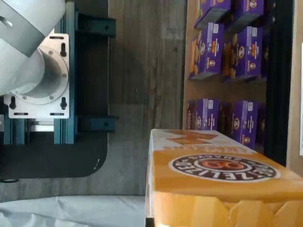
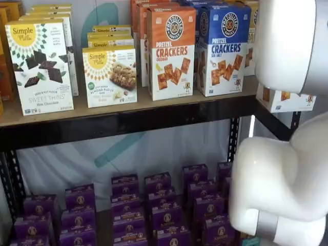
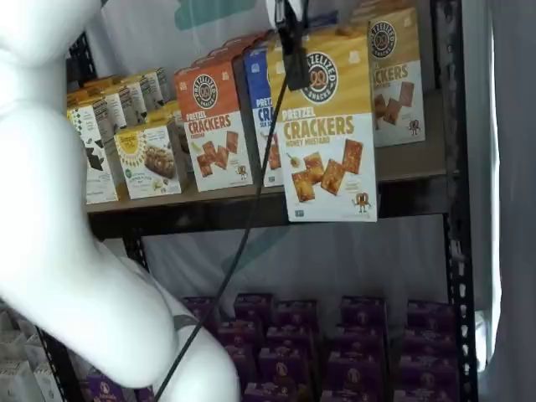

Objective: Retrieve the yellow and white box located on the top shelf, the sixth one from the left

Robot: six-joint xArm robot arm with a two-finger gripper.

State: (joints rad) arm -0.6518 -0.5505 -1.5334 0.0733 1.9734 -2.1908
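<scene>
Gripper [image 3: 293, 33] clamped on yellow box [image 3: 328, 126] from the top edge so it hangs upright; box is clear of the top shelf [image 3: 251, 209], out past its front edge.

floor: grey wood planks [image 1: 142, 71] | backdrop: pale sheet [image 2: 154, 148]

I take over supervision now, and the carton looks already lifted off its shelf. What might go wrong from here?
The yellow and white box hangs clear of the top shelf, held only near its top edge by the gripper, so it might swing or slip. A black cable trails alongside and might snag.
</scene>
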